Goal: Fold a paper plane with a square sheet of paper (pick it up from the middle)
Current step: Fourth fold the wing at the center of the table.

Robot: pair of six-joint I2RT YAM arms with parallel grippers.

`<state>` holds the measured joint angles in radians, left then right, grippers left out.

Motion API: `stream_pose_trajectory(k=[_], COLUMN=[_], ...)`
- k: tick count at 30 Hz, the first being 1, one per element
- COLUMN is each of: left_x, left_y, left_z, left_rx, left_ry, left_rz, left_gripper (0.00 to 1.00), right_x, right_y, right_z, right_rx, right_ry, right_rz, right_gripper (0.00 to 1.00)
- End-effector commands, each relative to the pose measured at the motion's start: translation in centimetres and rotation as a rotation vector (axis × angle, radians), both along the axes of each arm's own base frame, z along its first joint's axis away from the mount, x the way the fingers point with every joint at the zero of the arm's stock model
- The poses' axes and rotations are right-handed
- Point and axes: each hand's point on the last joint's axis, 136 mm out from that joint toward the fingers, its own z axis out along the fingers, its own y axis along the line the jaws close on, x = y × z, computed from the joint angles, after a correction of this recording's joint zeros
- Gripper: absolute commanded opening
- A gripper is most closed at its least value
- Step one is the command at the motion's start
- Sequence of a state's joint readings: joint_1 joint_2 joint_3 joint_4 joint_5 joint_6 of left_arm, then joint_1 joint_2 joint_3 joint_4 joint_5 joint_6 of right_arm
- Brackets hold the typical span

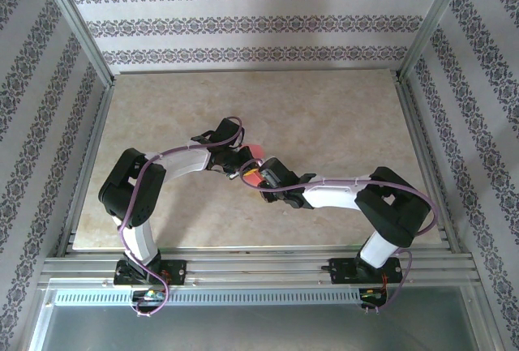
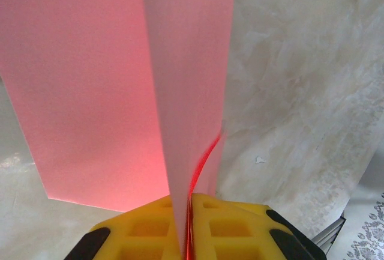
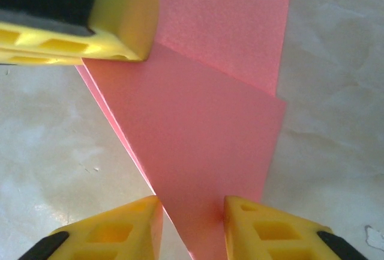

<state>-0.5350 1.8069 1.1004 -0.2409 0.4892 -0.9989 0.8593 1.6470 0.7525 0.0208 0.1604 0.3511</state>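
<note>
Two yellow fingertips of my left gripper (image 2: 188, 206) are pressed together on the sheet of paper (image 2: 90, 92), clamping a fold of it, with a thin red seam of paper showing between the pads. From that pinch a pale flap stands almost edge-on to my left wrist camera, and the rest of the sheet spreads off to the left of it as a broad pink band. Its long axis runs straight away from my fingers over the marbled table (image 2: 300, 92).

My right gripper (image 3: 191, 205) stands partly open. Its fingertips sit apart with a tapering corner of the sheet (image 3: 198, 134) passing between them, seen face-on. I cannot tell whether either pad presses on it. In that view the top layer has a slanted edge running from upper left down toward my right fingers, so the paper narrows toward me. A second layer rises behind it as a straight band. One finger (image 3: 120, 20) of my left gripper meets the sheet at its upper left corner.

From above, both grippers meet just beside each other near the middle of the table (image 1: 324, 124), with the pink sheet (image 1: 254, 155) between them. My left arm (image 1: 134, 197) bends its elbow out to the left and reaches right. My right arm (image 1: 389, 205) mirrors it, elbow out to the right and forearm reaching left.
</note>
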Motion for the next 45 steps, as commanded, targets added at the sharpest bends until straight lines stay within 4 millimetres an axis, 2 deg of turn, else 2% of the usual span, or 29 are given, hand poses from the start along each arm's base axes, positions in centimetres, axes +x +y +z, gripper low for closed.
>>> stream_pose_trajectory(k=[1, 8, 25, 30, 37, 42, 45], left_x=[0.0, 0.0, 0.3, 1.0, 2.4, 2.6, 2.7], left_y=[0.3, 0.3, 0.5, 1.3, 4.3, 7.0, 7.4], left_z=[0.2, 0.2, 0.5, 1.1, 2.4, 2.8, 3.5], left_rx=[0.011, 0.012, 0.013, 0.018, 0.044, 0.048, 0.009], left_ry=[0.016, 0.024, 0.016, -0.004, -0.046, -0.076, -0.127], left_rz=[-0.006, -0.005, 0.000, 0.016, 0.084, 0.169, 0.205], left_gripper=[0.11, 0.11, 0.12, 0.20, 0.41, 0.48, 0.49], right_x=[1.3, 1.8, 1.5, 1.3, 1.2, 1.1, 0.9], right_y=[-0.4, -1.0, -0.3, 0.0, 0.6, 0.9, 1.3], right_z=[0.9, 1.8, 1.1, 0.9, 1.1, 0.9, 0.6], right_rx=[-0.018, -0.040, -0.029, -0.003, 0.093, 0.164, 0.217], right_ry=[-0.057, -0.112, -0.082, -0.059, 0.013, 0.080, 0.134], right_rz=[-0.028, -0.034, -0.009, -0.004, -0.013, -0.027, -0.028], right_gripper=[0.34, 0.33, 0.12, 0.08, 0.05, 0.05, 0.05])
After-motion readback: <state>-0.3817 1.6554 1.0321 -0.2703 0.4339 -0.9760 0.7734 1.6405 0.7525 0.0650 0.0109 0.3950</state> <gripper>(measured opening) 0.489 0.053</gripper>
